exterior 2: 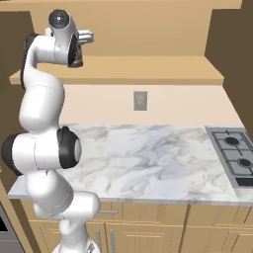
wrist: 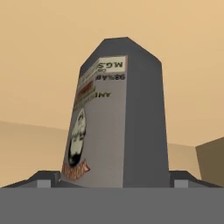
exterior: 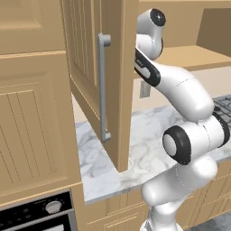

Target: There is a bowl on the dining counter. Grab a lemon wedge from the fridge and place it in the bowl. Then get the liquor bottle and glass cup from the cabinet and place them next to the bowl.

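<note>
Pincer point(wrist: 113, 183) of mine spread wide, fingertips point(wrist: 43, 180) either side of the grey liquor bottle point(wrist: 118, 118) in the cabinet point(exterior: 90, 67), not pinching.

Light even and warm around me, rendered; no shadow under the open cabinet door point(exterior: 97, 85) on the marble surface point(exterior 2: 148, 158). No glare. My hand view coarse, bottle point(wrist: 120, 122) label blurred, text barely legible
</note>
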Tool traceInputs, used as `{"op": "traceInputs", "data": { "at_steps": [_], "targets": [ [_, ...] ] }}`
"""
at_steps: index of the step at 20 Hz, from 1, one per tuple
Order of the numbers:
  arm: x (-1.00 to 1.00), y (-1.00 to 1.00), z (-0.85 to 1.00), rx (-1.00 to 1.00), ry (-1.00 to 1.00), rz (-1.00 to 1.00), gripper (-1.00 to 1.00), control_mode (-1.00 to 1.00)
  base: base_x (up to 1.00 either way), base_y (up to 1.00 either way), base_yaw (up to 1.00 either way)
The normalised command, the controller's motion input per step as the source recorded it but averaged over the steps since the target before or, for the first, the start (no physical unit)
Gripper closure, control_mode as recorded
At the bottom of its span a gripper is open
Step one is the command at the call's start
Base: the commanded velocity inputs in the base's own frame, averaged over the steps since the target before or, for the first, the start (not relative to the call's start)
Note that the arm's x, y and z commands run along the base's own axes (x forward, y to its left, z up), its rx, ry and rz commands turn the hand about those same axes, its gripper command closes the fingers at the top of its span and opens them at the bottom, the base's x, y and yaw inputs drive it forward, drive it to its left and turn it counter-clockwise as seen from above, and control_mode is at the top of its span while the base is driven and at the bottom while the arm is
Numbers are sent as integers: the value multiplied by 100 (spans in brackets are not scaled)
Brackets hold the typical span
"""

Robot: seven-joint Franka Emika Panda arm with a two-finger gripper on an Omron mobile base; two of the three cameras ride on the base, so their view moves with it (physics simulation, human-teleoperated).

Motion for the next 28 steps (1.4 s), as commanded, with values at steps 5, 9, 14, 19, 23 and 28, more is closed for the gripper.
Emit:
{"op": "traceInputs", "data": {
  "at_steps": [5, 9, 14, 19, 23, 28],
  "targets": [
    [-99, -38, -7, 0, -11, 0, 100, -100, 0, 0, 0],
    [-100, -56, -6, 0, -13, 0, 100, -100, 0, 0, 0],
    [-100, -67, 0, 0, -10, 1, 100, -100, 0, 0, 0],
    [-100, -46, 0, 0, -1, 0, 100, -100, 0, 0, 0],
    [-100, -35, -1, 0, -1, 0, 100, -100, 0, 0, 0],
    [-99, -21, -20, -1, 0, 0, 100, -100, 0, 0, 0]
  ]
}}
